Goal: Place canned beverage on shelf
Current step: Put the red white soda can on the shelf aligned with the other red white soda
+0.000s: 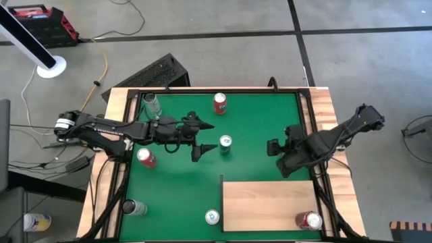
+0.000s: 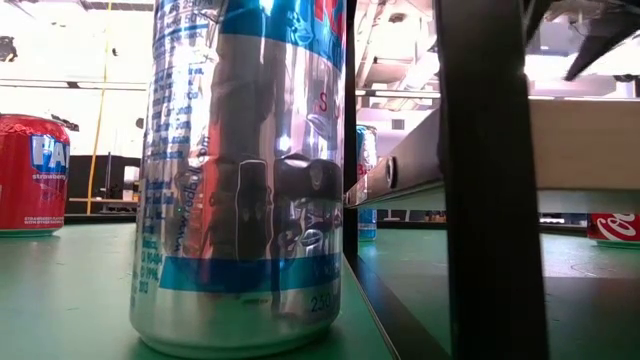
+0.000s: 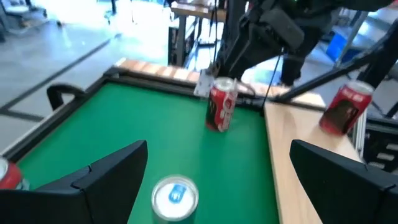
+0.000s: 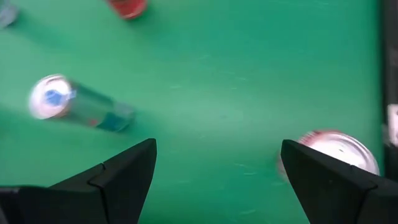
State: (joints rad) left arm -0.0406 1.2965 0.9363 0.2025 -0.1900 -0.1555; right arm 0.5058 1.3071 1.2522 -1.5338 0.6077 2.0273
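The shelf (image 1: 266, 201) is a pale wooden panel at the table's near right, and a red can (image 1: 309, 220) stands on its near right corner. My left gripper (image 1: 212, 137) hovers open over the green mat's middle, pointing toward the table's right, with a blue-topped can (image 3: 175, 196) just ahead of its fingers. My right gripper (image 4: 219, 146) hangs open near the right edge, slanting down. Below it a red can (image 4: 336, 152) stands on the mat beside the shelf's far edge; the arm hides it in the high view.
More cans stand on the mat: a red one (image 1: 219, 102) at the far middle, a clear one (image 1: 152, 104) at the far left, a red one (image 1: 145, 157) at the left, a dark one (image 1: 131, 207) and a blue-topped one (image 1: 212, 217) near the front edge.
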